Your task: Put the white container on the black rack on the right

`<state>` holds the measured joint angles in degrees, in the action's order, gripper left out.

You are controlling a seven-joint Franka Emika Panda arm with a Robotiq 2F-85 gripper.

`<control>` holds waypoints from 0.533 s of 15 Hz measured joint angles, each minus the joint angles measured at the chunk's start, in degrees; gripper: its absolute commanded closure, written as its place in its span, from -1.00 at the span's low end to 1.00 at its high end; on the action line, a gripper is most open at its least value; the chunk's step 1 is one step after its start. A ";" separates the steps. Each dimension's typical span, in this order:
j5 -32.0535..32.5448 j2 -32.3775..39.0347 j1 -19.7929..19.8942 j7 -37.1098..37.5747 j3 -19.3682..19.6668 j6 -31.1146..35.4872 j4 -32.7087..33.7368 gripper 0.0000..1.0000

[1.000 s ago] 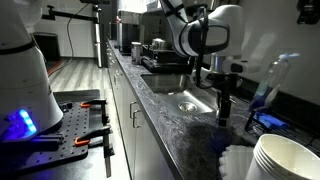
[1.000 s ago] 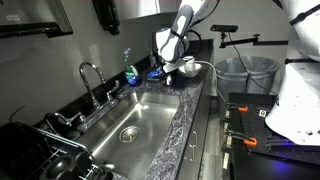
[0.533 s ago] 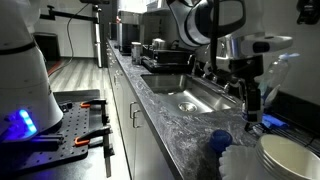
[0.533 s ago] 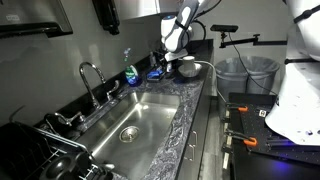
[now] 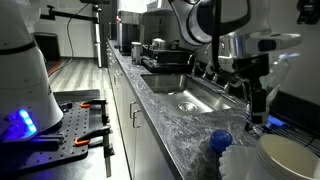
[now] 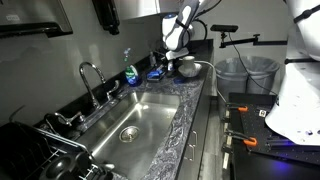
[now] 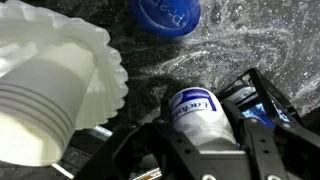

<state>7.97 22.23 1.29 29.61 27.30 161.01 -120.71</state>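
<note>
In the wrist view my gripper [image 7: 205, 130] is shut on the white container [image 7: 200, 115], a small round tub with a blue printed label. The container is held just above the dark speckled counter. The thin bars of the black rack [image 7: 262, 92] lie right beside it, at its right. In both exterior views the gripper [image 5: 255, 104] [image 6: 170, 62] hangs low at the counter's end, between the sink and the white bowls. The container is too small to make out there.
A stack of fluted white bowls [image 7: 50, 85] [image 5: 290, 160] stands close beside the gripper. A blue lid [image 7: 163, 14] [image 5: 218, 141] lies on the counter. There is also a steel sink [image 6: 140, 115] with a faucet [image 6: 90, 75], and a dark rack with steel pots [image 5: 158, 52].
The arm has lifted the container a little and moved it slightly sideways at the counter's end by the bowls and rack. In the last half second it has barely shifted.
</note>
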 measured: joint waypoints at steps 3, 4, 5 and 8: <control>-2.39 0.26 1.20 -0.12 -1.53 -1.15 0.37 0.43; -3.96 0.39 1.99 -0.16 -2.57 -2.47 1.06 0.43; -5.72 0.67 2.90 -0.19 -3.68 -4.10 2.13 0.43; -9.83 2.42 5.31 -0.10 -5.95 -9.05 7.16 0.43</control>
<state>-1.85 24.65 6.60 29.52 21.36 151.97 -113.55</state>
